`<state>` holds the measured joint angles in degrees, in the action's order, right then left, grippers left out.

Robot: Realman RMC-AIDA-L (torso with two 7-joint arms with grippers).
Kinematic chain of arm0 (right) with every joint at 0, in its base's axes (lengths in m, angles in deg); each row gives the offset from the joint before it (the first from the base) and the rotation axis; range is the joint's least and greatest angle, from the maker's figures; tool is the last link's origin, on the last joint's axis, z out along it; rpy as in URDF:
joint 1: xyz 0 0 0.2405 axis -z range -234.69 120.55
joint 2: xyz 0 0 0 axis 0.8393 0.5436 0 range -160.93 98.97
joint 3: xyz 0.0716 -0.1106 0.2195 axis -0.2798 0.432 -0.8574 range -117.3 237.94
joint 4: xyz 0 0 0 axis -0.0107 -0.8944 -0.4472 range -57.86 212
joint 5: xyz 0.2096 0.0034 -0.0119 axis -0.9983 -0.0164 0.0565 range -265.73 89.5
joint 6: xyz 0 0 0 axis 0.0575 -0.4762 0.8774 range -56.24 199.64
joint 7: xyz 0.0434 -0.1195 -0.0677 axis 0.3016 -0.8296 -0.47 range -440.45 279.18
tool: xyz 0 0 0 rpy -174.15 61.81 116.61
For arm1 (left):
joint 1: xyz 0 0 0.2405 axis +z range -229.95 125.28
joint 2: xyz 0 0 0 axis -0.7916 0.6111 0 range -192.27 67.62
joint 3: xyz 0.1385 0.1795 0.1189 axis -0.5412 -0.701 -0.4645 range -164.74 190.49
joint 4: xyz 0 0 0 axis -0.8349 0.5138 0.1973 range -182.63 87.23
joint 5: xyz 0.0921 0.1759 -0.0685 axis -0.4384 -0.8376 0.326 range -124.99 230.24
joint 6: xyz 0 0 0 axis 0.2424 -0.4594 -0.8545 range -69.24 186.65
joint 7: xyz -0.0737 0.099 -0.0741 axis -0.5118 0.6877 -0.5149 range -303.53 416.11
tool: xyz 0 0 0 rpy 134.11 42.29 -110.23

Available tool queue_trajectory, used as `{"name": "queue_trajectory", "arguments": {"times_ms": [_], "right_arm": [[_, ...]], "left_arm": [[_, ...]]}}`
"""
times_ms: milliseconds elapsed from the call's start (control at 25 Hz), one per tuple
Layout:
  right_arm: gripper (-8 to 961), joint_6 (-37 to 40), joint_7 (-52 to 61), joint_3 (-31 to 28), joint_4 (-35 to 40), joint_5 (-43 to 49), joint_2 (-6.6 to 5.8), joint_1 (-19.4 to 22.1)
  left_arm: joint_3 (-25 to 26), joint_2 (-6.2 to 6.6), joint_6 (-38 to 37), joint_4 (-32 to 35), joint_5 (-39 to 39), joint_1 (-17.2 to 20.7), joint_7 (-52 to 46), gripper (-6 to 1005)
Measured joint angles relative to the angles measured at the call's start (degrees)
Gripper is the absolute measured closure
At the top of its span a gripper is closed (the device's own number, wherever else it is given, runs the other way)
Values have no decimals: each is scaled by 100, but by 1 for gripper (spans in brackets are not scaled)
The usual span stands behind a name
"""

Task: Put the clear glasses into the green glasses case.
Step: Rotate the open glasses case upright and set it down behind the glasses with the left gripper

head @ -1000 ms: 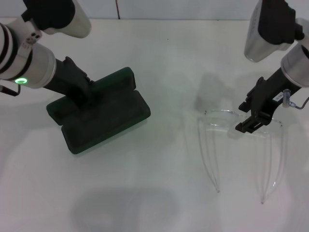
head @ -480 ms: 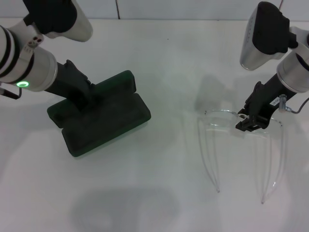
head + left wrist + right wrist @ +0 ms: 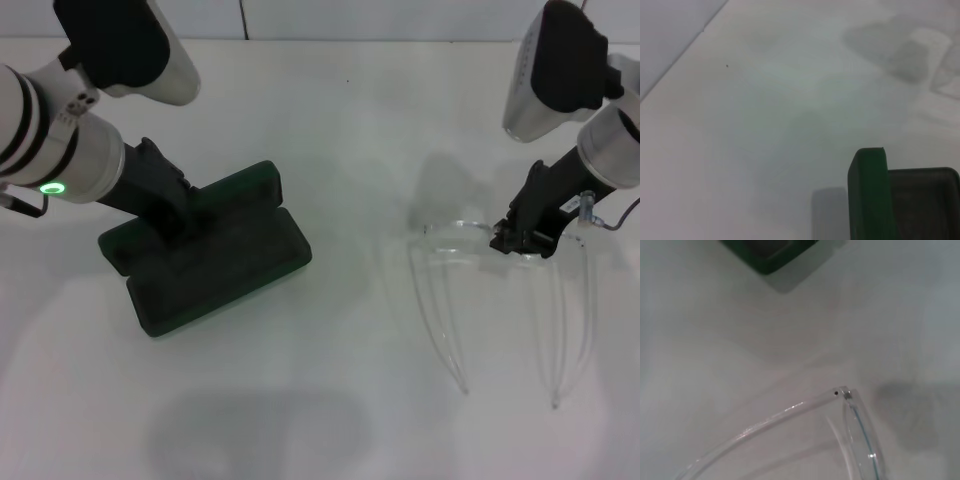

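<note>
The green glasses case (image 3: 215, 250) is held open above the left of the white table, dark lining up; part of it also shows in the left wrist view (image 3: 867, 192) and the right wrist view (image 3: 771, 254). My left gripper (image 3: 168, 205) holds the case up by its far side, at the lid. The clear glasses (image 3: 452, 230) lie unfolded at the right, temple arms pointing toward the near edge. A hinge corner of the glasses (image 3: 845, 394) is close up in the right wrist view. My right gripper (image 3: 512, 240) is shut on the middle of their front frame.
The white table (image 3: 340, 130) spreads between the case and the glasses with nothing on it. A grey wall edge (image 3: 300, 15) runs along the far side. Shadows of both arms fall on the surface.
My right gripper has closed on the glasses' front frame, and the glasses have shifted a little to the right with it. The left arm and the case have barely moved.
</note>
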<state>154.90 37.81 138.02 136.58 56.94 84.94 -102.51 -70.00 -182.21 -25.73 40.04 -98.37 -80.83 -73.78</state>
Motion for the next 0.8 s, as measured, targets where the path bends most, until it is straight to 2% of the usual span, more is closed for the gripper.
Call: {"name": "queue_trajectory", "arguments": {"times_ms": [240,440,600,640,800], "right_arm": [[852,67,176,-13,572,3,0,318],[852,457,475,-128,1677,54,-35,843],[852,918,566,-615,2627,86,-39,1318],[852,918,566,-615,2627,86,-39,1318],[852,1532,533,-1281,3312,89,-68,1705]], "left_arm": [[-208,2,-1,327,59,135,45,793],[-428,8,0,653,52,204,49,793],[-742,6,84,720,61,155,34,793],[-859,5,132,730,64,146,25,793],[-1382,1,446,752,64,101,-16,793]]}}
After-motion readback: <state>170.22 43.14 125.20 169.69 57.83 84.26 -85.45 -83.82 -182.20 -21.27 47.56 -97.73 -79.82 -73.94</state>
